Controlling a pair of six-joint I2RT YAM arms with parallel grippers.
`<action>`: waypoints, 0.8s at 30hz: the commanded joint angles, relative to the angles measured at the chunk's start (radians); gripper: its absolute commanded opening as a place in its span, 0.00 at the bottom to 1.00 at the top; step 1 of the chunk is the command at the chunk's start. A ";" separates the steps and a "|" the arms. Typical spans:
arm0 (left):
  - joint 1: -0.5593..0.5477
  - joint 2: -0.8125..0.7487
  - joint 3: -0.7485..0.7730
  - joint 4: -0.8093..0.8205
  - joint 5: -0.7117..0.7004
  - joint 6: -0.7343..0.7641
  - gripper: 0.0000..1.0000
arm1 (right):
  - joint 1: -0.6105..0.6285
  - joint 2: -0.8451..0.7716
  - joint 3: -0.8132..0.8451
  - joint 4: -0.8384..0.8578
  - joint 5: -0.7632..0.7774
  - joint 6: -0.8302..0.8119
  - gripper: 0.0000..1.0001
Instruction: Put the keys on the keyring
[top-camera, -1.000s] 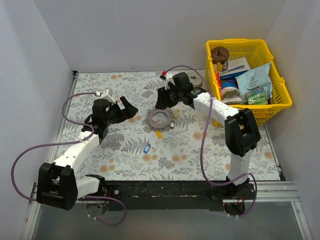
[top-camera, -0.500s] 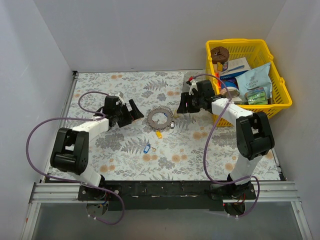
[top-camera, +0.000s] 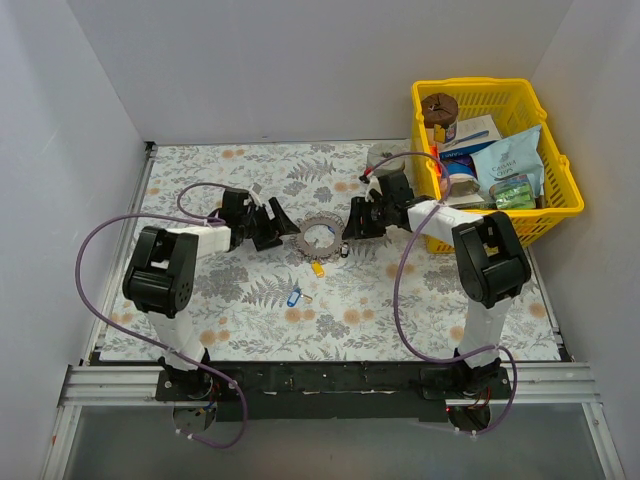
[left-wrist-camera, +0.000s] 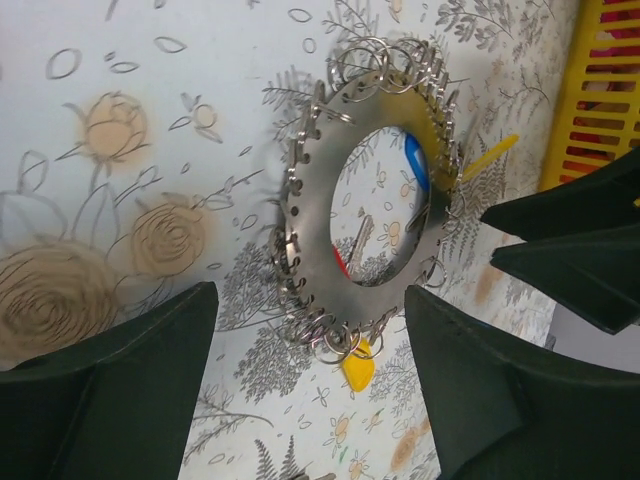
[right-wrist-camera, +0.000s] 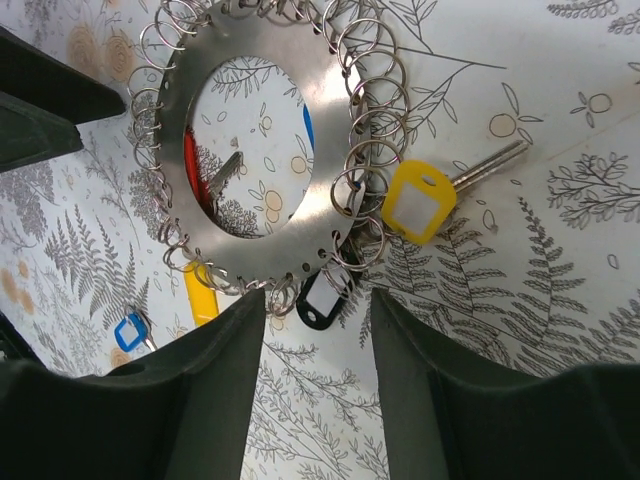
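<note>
The keyring, a flat grey toothed ring hung with small split rings, lies on the floral table. It also shows in the left wrist view and the right wrist view. My left gripper is open at its left edge. My right gripper is open at its right edge. A yellow key lies at the ring's near rim. A yellow-tagged key and a black tag lie by the right fingers. A blue key lies apart. Red and blue heads show under the ring's hole.
A yellow basket full of packets and tins stands at the back right, close behind my right arm; its wall shows in the left wrist view. White walls close in the table on three sides.
Both arms have closed in on the keyring: the left gripper moved right to its left edge, the right gripper moved down to its right edge. The ring and keys have not moved.
</note>
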 joint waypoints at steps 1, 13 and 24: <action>-0.027 0.061 0.034 0.003 0.022 -0.011 0.75 | 0.031 0.061 0.028 0.027 -0.050 0.045 0.53; -0.083 0.102 0.048 0.015 -0.022 -0.031 0.53 | 0.080 0.210 0.215 -0.021 -0.042 0.030 0.47; -0.086 -0.063 -0.054 0.009 -0.073 -0.068 0.31 | 0.112 0.290 0.387 -0.052 -0.048 0.015 0.46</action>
